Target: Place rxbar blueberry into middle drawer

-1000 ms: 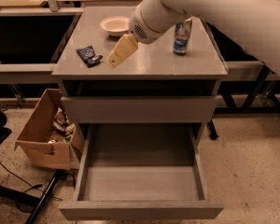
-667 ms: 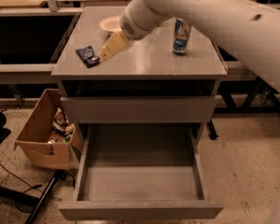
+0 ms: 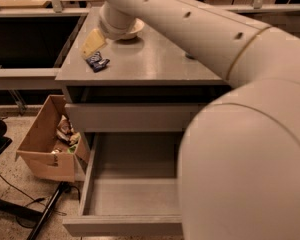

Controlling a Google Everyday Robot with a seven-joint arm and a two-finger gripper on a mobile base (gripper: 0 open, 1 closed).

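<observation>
Grey cabinet top (image 3: 155, 59): rxbar (image 3: 97, 62) lies near left edge. Our gripper (image 3: 93, 43) hangs just by its far end; open or clenched, we cannot tell. Middle drawer (image 3: 135, 194) stands pulled out below.

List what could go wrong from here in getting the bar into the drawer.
The gripper is right next to the rxbar blueberry, which lies flat near the corner of the tabletop above the cardboard box; a glancing touch could push it off that way. The white bowl sits close behind the gripper and might get bumped. The arm hides the right part of the open middle drawer, so the drop may be hard to check.
</observation>
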